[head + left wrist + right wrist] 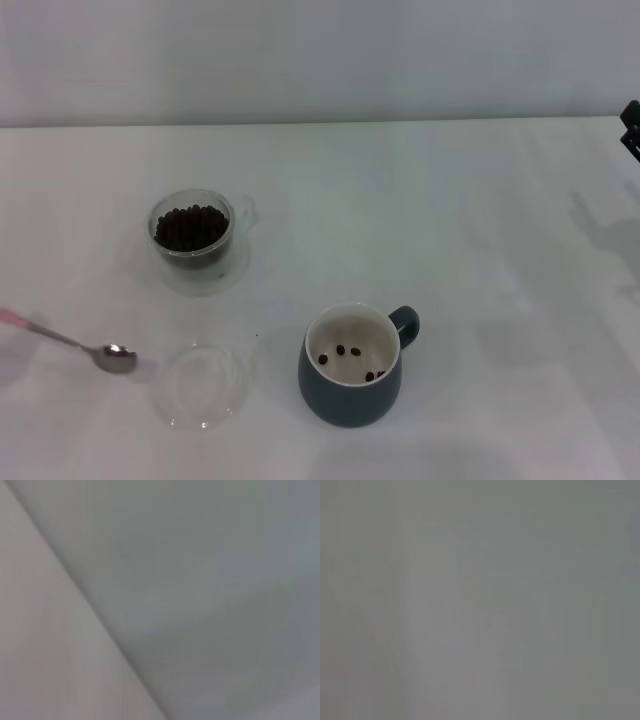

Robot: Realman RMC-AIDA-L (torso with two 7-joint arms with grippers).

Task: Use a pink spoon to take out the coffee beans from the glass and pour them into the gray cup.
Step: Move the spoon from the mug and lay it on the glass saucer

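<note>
From my seat only a dark bit of the right gripper (631, 128) pokes in at the far right edge, can't tell how its jaws stand; the left one is out of shot. Well away from it: rounded blue-gray ceramic gray cup (351, 366) holding a few coffee beans (349, 351), flat clear dish (200, 385), shiny-bowled pink spoon (108, 352) beside the dish, and the bean-filled glass (193, 233). No writing readable.

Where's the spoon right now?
In the head view, the pink spoon is at the table's left edge, its bowl just left of the flat clear dish, nearer than the glass.
</note>
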